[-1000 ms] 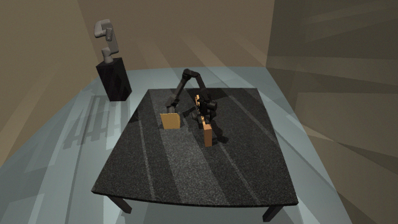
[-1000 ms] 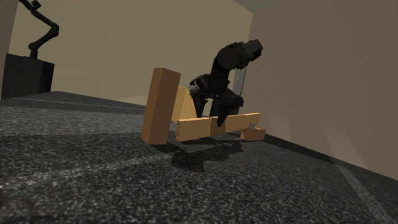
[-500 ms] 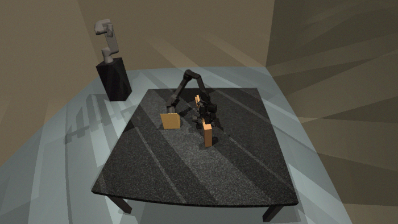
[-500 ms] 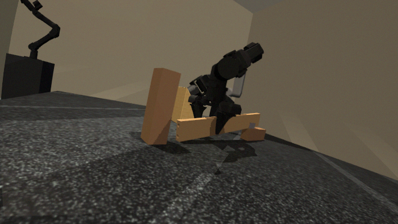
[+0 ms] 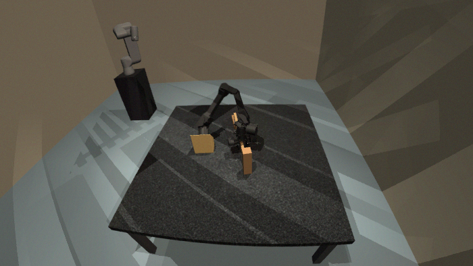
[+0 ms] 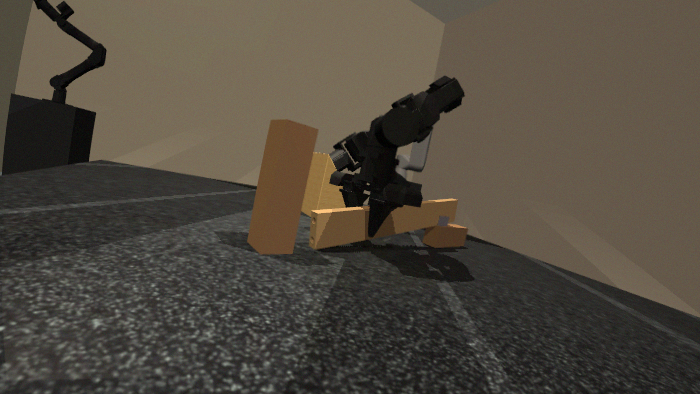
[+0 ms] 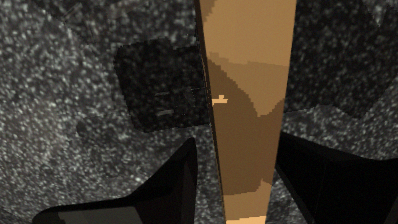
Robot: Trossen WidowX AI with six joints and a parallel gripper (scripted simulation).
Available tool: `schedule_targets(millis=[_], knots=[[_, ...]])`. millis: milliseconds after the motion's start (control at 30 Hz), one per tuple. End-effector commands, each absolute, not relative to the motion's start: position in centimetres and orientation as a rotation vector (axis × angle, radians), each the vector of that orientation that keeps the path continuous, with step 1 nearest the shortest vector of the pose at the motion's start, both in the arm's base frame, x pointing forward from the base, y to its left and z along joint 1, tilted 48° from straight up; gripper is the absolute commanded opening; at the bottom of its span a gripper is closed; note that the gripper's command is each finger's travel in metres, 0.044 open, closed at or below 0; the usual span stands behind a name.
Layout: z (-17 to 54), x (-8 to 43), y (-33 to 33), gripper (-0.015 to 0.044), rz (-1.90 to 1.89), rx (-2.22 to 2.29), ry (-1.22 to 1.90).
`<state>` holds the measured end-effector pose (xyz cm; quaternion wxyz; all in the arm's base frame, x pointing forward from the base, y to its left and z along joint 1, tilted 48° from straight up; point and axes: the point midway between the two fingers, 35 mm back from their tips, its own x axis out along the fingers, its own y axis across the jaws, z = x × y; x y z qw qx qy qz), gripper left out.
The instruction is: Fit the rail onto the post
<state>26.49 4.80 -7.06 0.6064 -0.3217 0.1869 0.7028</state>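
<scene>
The wooden rail [image 6: 340, 225] [image 7: 250, 40] slopes down from the bracket [image 6: 443, 220] on the low footboard block [image 6: 445, 237] to its near end, which looks down at the table. Two holes [image 6: 313, 239] show in that end. The short post [image 5: 247, 162] [image 6: 285, 185] stands upright a small gap beyond it; its pegs are hidden from view. My gripper [image 6: 362, 220] [image 7: 228, 138] is partly open around the middle of the rail, one finger on each side. In the wrist view the right finger is at the rail's side, and a narrow gap shows at the left finger.
A light wooden panel [image 5: 203, 144] [image 6: 320, 180] stands upright beside the rail, in front of the arm's base. The dark table [image 5: 216, 209] carries everything. Another arm [image 5: 132, 47] stands on a black pedestal [image 5: 136, 96] off the table.
</scene>
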Motion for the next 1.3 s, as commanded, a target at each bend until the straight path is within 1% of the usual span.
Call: schedule_targets(millis=[0, 67, 300, 333, 1267], knots=[[-7.07, 26.35, 4.90, 0.0125, 1.624, -0.734, 0.433], [-7.07, 26.35, 4.90, 0.0072, 1.624, -0.734, 0.433], [-7.07, 26.35, 4.90, 0.0026, 1.624, -0.734, 0.433], [-7.07, 26.35, 4.90, 0.0000, 1.624, -0.734, 0.433], [-6.53, 26.61, 4.20, 0.0000, 1.623, -0.734, 0.433]])
